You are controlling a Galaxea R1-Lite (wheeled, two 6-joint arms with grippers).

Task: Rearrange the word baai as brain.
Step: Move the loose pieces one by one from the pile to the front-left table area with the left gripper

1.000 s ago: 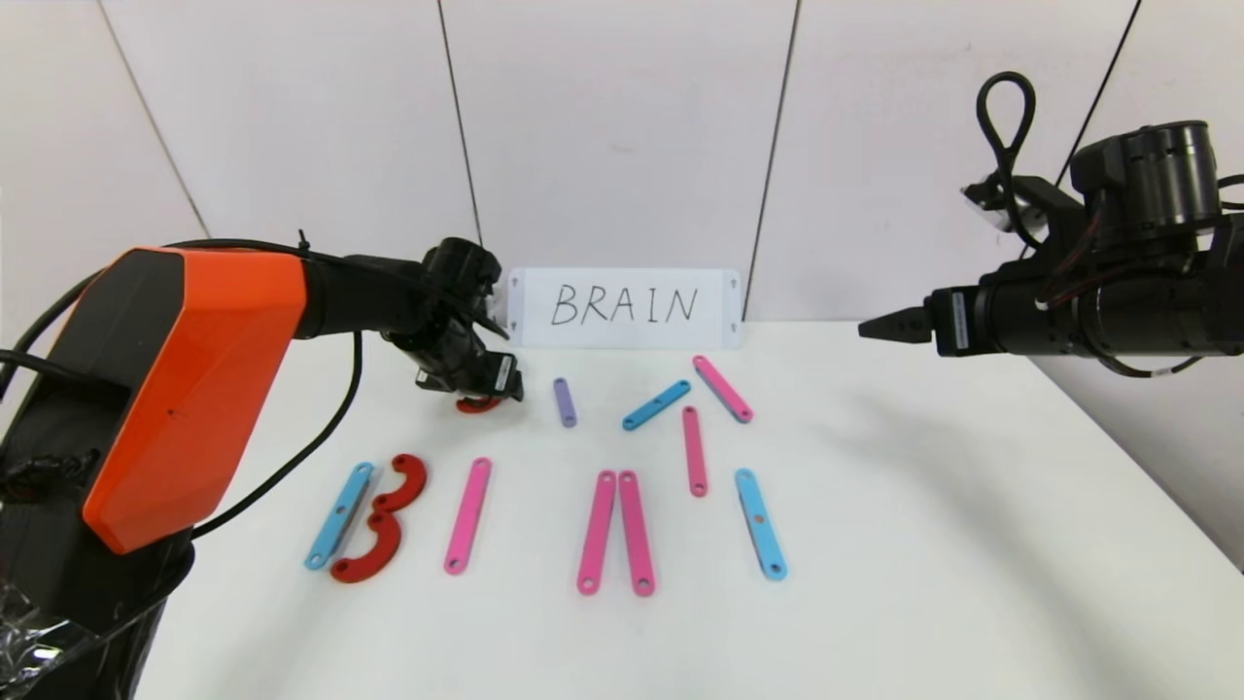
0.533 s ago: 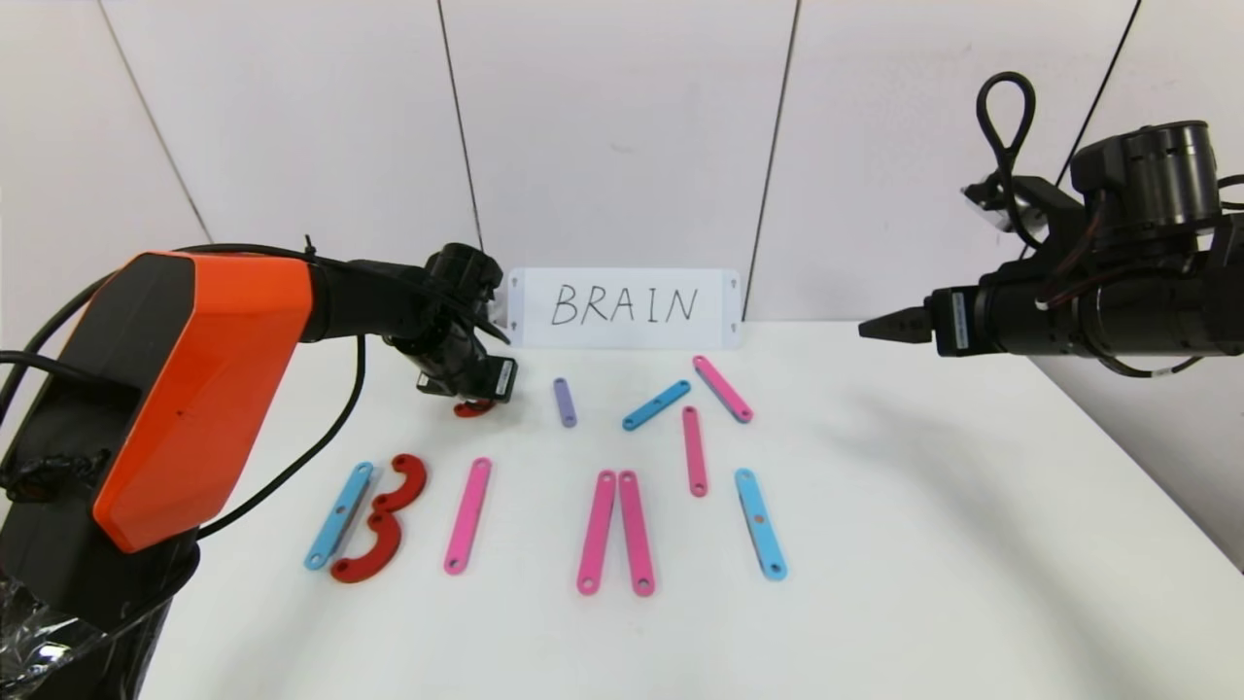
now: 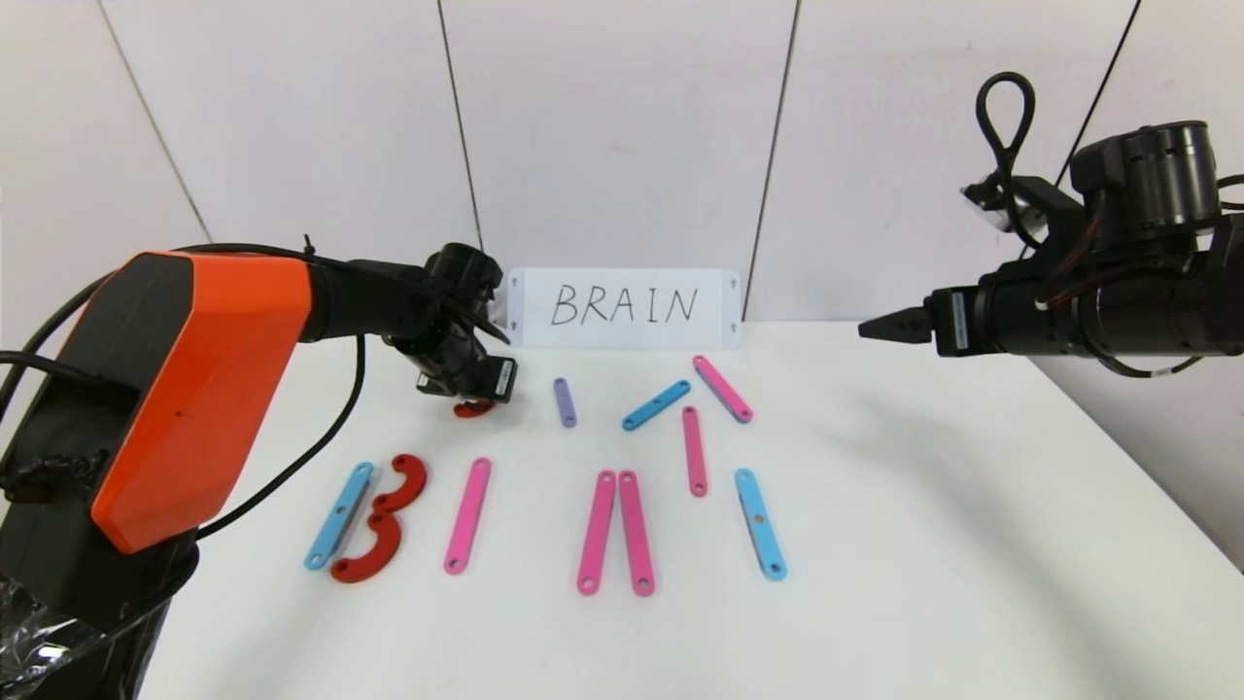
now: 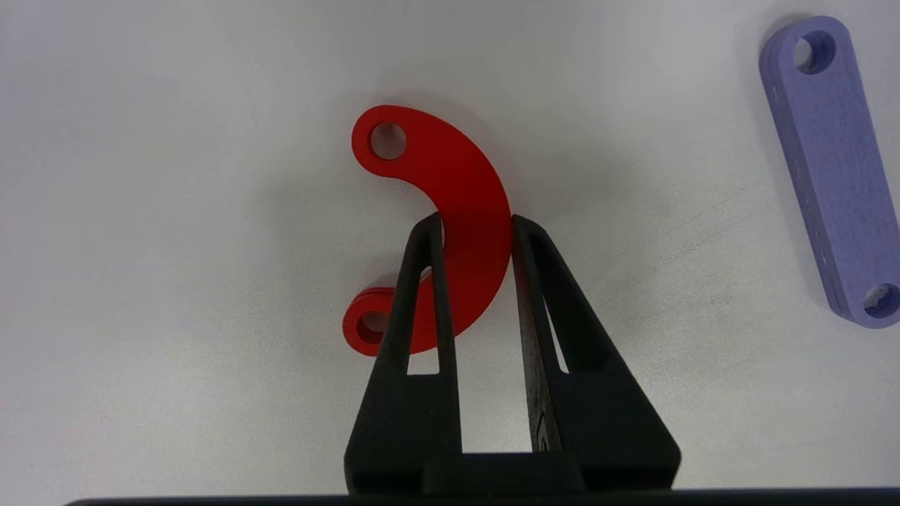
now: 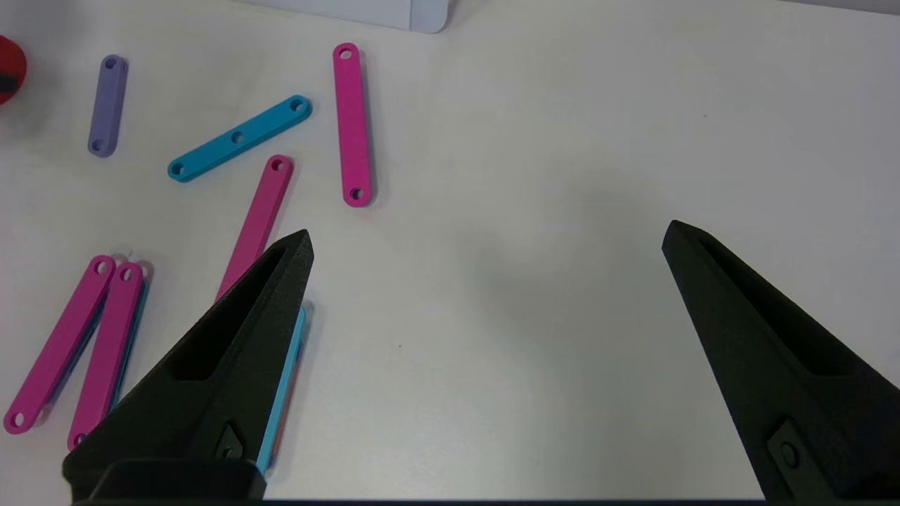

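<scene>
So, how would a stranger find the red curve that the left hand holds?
Start at the white BRAIN card by the wall. Just before its left end, the left hand pinches a red C-shaped curve. It lies alone beside the purple strip, unlike the two red curves in the front row.

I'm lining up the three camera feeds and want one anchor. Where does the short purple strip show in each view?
Head view: the purple strip lies on the table below the BRAIN card, beside the left claw.
Left wrist view: at the right edge, apart from the red curve that the claw grips.
Right wrist view: in a far corner.
Shared landmark: the red curve beside it.
</scene>
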